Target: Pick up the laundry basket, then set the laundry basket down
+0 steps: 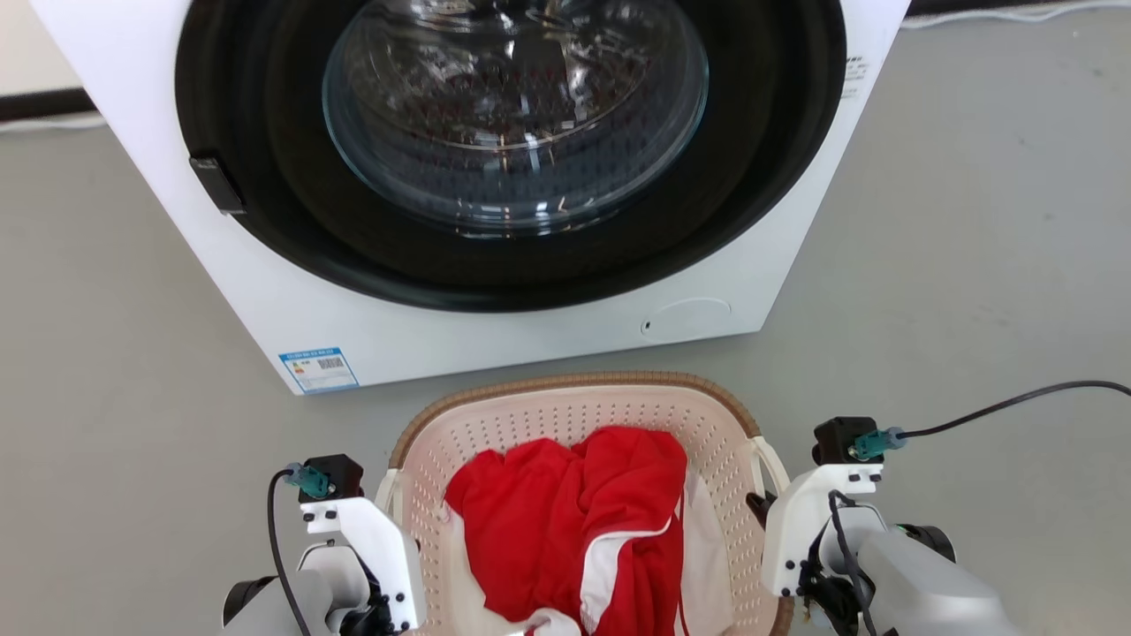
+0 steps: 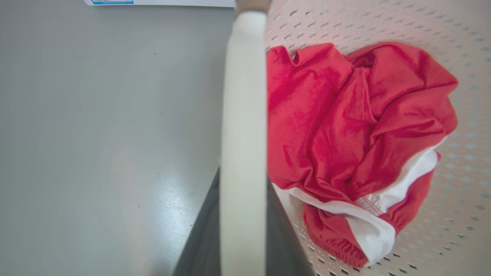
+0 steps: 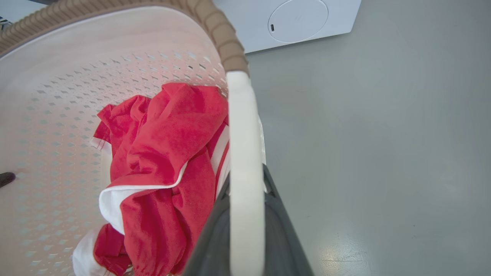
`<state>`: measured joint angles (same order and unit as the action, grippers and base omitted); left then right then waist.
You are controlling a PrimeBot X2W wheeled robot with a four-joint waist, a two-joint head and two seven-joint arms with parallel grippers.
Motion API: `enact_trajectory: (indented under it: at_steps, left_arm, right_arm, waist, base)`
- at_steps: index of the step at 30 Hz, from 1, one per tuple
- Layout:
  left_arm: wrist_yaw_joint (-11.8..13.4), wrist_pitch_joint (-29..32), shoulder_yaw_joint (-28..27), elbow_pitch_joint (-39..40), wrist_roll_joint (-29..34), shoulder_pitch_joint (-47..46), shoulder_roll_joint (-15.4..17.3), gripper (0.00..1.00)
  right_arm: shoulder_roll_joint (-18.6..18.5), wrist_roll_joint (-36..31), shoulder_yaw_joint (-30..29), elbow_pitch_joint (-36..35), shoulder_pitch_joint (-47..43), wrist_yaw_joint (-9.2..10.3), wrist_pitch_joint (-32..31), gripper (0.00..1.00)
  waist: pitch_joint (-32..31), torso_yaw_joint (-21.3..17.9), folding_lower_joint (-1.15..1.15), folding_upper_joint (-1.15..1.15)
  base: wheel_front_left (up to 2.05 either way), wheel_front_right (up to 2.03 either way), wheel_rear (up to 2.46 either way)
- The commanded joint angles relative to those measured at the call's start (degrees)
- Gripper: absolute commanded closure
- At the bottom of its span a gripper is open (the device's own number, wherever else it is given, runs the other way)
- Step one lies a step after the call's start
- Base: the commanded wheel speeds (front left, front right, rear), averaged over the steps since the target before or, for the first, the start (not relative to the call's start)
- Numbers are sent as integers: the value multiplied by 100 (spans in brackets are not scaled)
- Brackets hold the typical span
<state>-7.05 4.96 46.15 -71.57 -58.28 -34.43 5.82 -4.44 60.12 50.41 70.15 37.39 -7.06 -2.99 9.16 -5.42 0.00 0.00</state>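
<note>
There is one laundry basket [image 1: 574,415], one washer [image 1: 265,291], one heap of red and white clothes [image 1: 565,521] and two grippers. The basket has two white loop handles, one on each side.

In the head view the basket sits at 6 o'clock on the grey floor [image 1: 972,265], just in front of the washer, which is up at 12 o'clock. The clothes lie inside the basket. I cannot tell if the basket rests on the floor or is off it.

The left gripper [image 2: 242,199] is at 9 o'clock of the basket and the right gripper [image 3: 245,184] at 3 o'clock.

The head view shows the washer's big round glass door [image 1: 512,106] and a blue label [image 1: 319,369] at 8 o'clock. It hides the left gripper's fingertips.

The left wrist view shows them: two dark fingers are squeezed tight on the left handle [image 2: 243,96], one on each side. The right wrist view shows the same pinch on the right handle [image 3: 241,115]. It also shows the basket's brown woven rim [image 3: 218,30] up close and a round cap [image 3: 297,20] on the washer at 1 o'clock.
</note>
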Motion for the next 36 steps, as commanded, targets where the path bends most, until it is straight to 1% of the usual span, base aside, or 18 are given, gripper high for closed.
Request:
enact_trajectory:
  at_steps: [1,2,8,14,17,26,36]
  left_arm:
    - [-44,32,-84,68,-62,-57,74,100]
    - [-44,150,-42,58,-88,-61,63,100]
    - [-44,357,58,42,-171,-33,61,100]
    - [-44,658,134,37,-299,47,37,100]
    - [-44,743,192,50,-324,53,40,100]
    - [-44,750,285,63,-424,61,52,100]
    - [-44,720,381,47,-539,94,49,100]
  right_arm:
    - [52,62,66,-121,-20,-43,20,100]
    - [51,117,123,-120,-29,-43,-124,100]
    - [43,267,261,-75,-41,-43,-494,100]
    - [13,394,364,-72,-38,-43,-714,100]
    - [-3,446,409,-81,-26,-43,-760,100]
    - [-25,584,552,-101,-42,-43,-848,100]
    - [-58,704,717,-128,-59,-43,-744,100]
  waist:
    - [-85,-3,0,0]
    - [-135,-13,0,0]
    - [-248,-34,0,0]
    - [-304,-40,0,0]
    - [-308,-34,0,0]
    - [-347,-35,0,0]
    - [-377,-55,0,0]
  base:
    - [0,0,0]
    - [0,0,0]
    - [0,0,0]
    - [0,0,0]
    - [0,0,0]
    - [0,0,0]
    - [0,0,0]
